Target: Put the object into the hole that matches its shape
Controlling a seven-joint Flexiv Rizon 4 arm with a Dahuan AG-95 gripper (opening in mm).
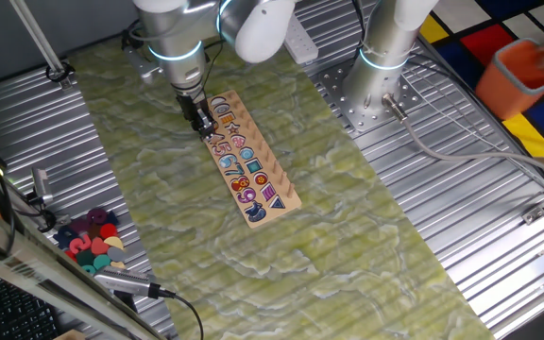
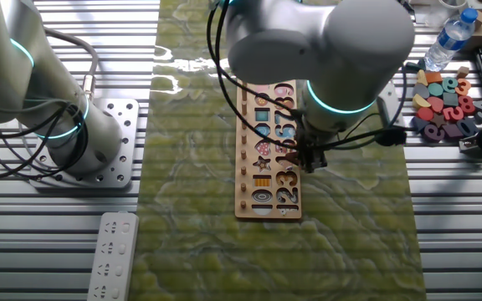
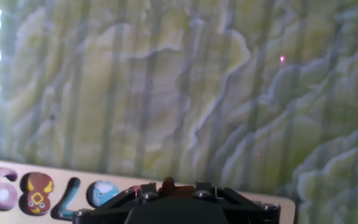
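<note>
One dark red-brown piece [image 3: 168, 185] sits pinched between the closed gripper [image 3: 169, 193] fingers.

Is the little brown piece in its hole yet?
Not yet. The dark red-brown piece still shows between the tips of the gripper, above the wooden puzzle board.

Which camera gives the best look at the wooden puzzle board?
The other fixed view: the wooden puzzle board lies nearly whole, only partly covered by the arm. One fixed view shows it slanted and smaller; the hand view catches just an edge strip with numbers.
</note>
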